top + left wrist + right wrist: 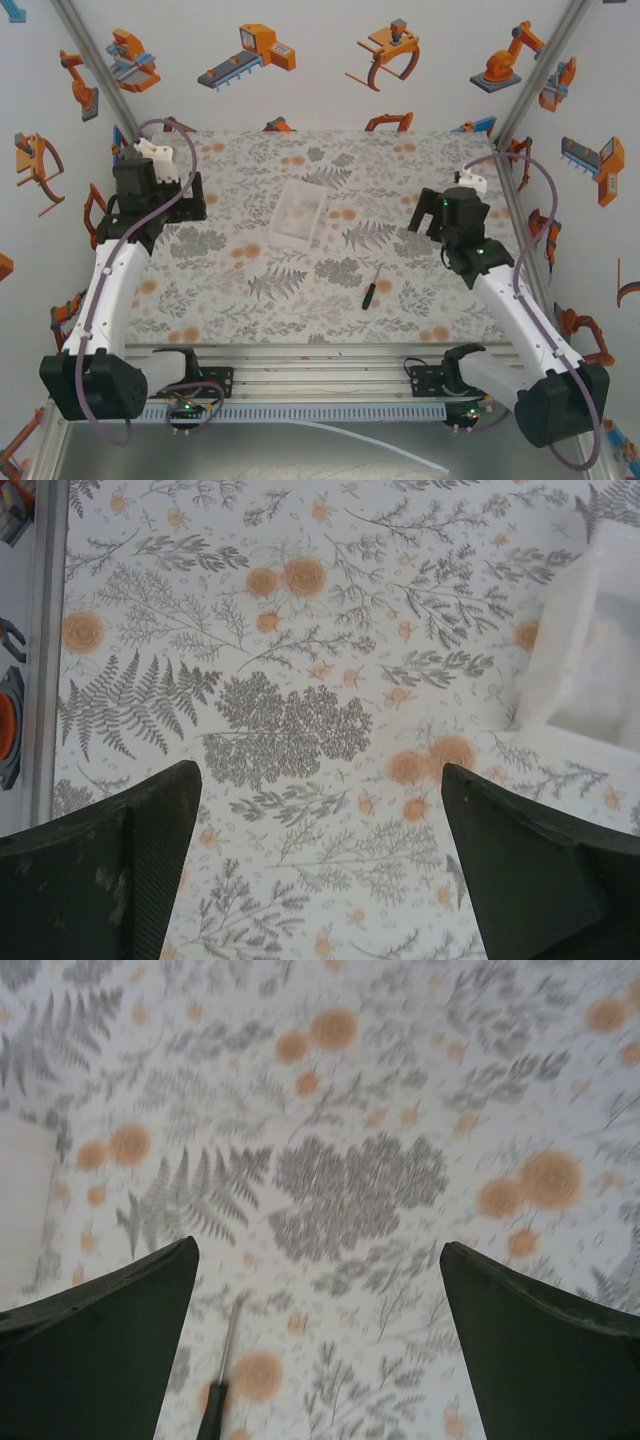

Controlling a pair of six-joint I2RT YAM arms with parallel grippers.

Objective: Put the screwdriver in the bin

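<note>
The small black-handled screwdriver lies flat on the patterned table, near the front and right of centre. In the right wrist view the screwdriver sits at the bottom left, close to the left finger, its thin shaft pointing up. The clear whitish bin rests at mid-table, empty, and its corner shows at the right of the left wrist view. My right gripper hovers open above the table, right of the bin and behind the screwdriver. My left gripper stands open at the far left, away from both.
The floral table cloth is ringed by aluminium frame posts and walls with robot stickers. A metal rail runs along the near edge between the arm bases. A strip of the left wall edge shows beside the cloth.
</note>
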